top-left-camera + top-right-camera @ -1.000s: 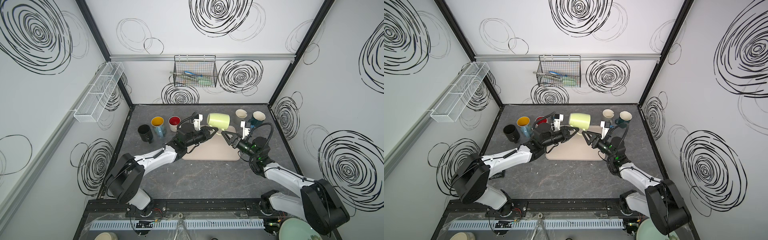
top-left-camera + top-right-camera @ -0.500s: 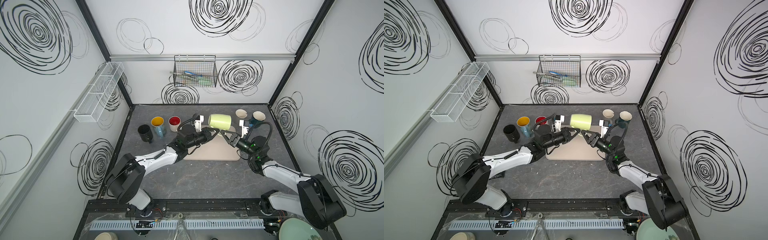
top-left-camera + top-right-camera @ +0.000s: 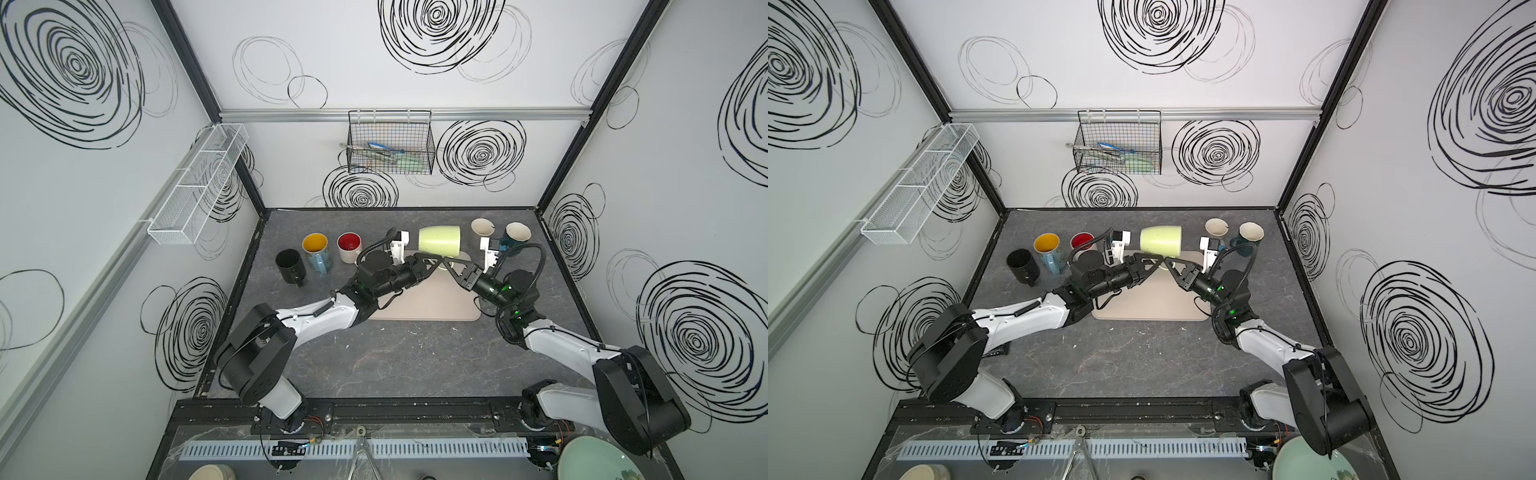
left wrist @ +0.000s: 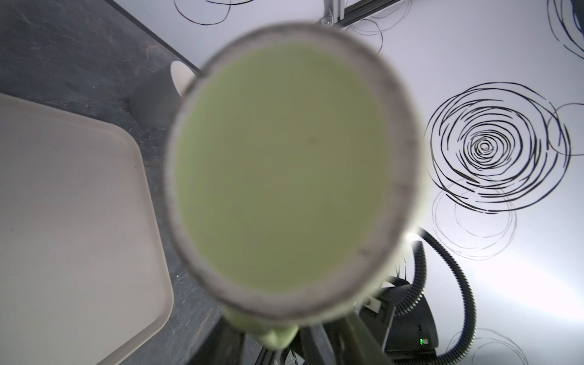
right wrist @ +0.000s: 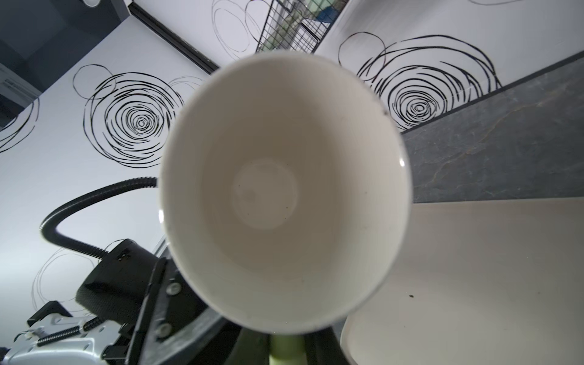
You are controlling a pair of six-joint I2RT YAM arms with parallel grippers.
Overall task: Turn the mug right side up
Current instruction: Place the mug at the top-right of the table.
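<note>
One mug [image 3: 439,244] being held sideways above tray [image 3: 436,307]: handle [image 5: 286,350] being clenched in right gripper [image 3: 451,264] jaws, left gripper [image 3: 434,262] jaws being spread loose alongside.

There are six mugs: one black mug [image 3: 290,266], one blue mug with yellow inside [image 3: 316,254], one white mug with red inside [image 3: 349,248], one pale green mug [image 3: 439,240], one cream mug [image 3: 482,227] and one dark teal mug [image 3: 514,237]. One beige tray [image 3: 424,301] is on the table [image 3: 395,361]. The walls carry two baskets, one white mesh basket [image 3: 195,187] and one black wire basket [image 3: 390,143]. There are two robot arms, the left arm [image 3: 316,318] and the right arm [image 3: 557,341].
</note>
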